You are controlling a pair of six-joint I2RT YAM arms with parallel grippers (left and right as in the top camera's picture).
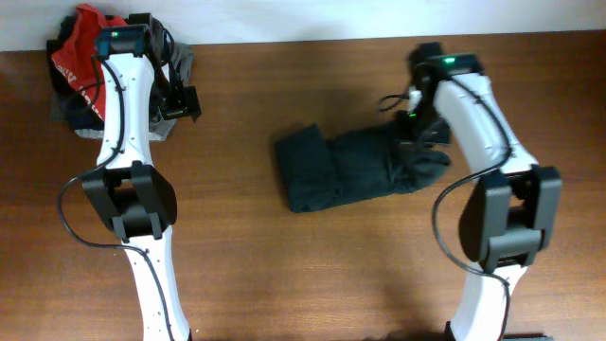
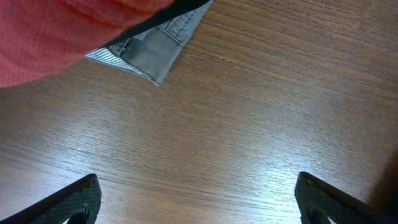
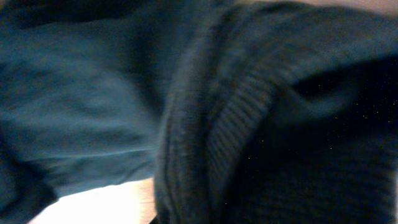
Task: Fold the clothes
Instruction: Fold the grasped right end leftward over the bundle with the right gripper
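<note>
Obs.: the clothes [image 1: 350, 170] lie as one dark, rumpled bundle near the middle of the table [image 1: 312, 275], long axis running 9 to 3 o'clock. The 9 o'clock end is squared off and the 3 o'clock end is bunched. The right gripper [image 1: 417, 128] sits at about 2 o'clock on the bundle. Its jaws are together, and although the fingers are hidden, dark cloth fills the right wrist view, so you most likely have a pinch of the bunched end. The left gripper [image 1: 180, 102] is far off at the table's 10 o'clock with its fingers [image 2: 74, 199] wide apart over bare wood, beside the red T-shirt [image 1: 76, 47] and the grey garment [image 2: 155, 50]. Handling, judged: soft, limp, light. It will sag and drag rather than hold a shape, and layers may slide over one another. A ribbed edge [image 3: 230, 124] shows close to the right wrist camera. That thicker band should give you a surer hold than plain cloth. Take corners or hems, not the middle of a layer, or you may lift one ply only. Expect little slip on the wood.
</note>
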